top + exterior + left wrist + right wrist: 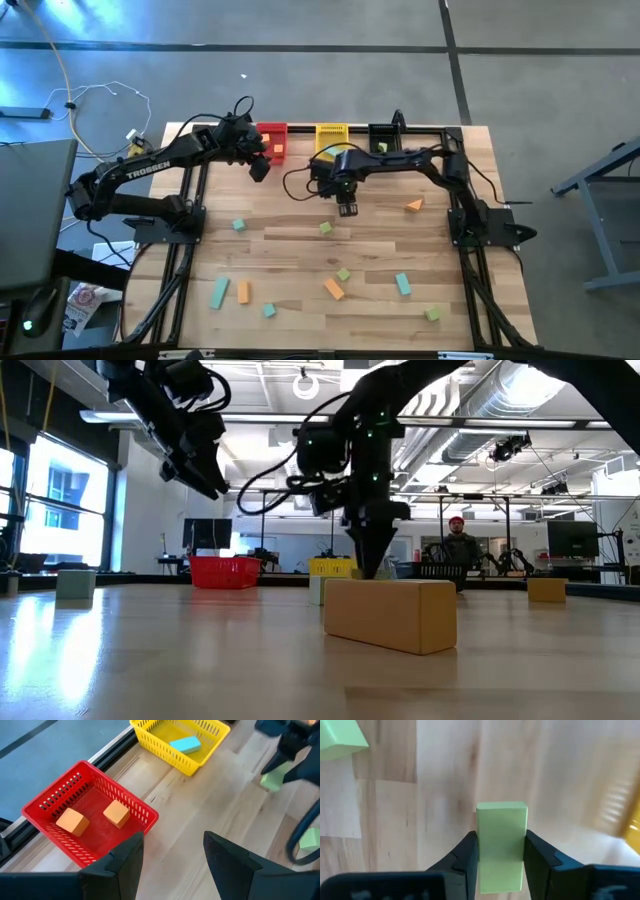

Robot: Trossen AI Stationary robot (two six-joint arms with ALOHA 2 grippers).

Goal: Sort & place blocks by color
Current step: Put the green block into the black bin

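Observation:
My right gripper (501,862) points down over the table's middle (347,207) and is shut on a light green block (501,832). My left gripper (172,865) is open and holds nothing; it hangs above the table beside the red bin (271,139). That bin (40,810) holds two orange blocks (73,821). The yellow bin (150,735) holds a teal block (184,744). Several orange, teal and green blocks lie flat on the table's near half, among them a green one (325,228) and an orange one (414,205). My right gripper pinches the light green block (501,820) between its two fingers, one on each of two opposite sides. The fingers come from above, pointing down. The block's far end sticks out beyond the fingertips (469,851). Whether it is clear of the table I cannot tell.
A black bin (383,134) stands right of the yellow bin (332,135) at the far edge. An orange bar (390,615) lies close to the low camera. Black frame rails run along both table sides. A person (457,545) stands in the room beyond.

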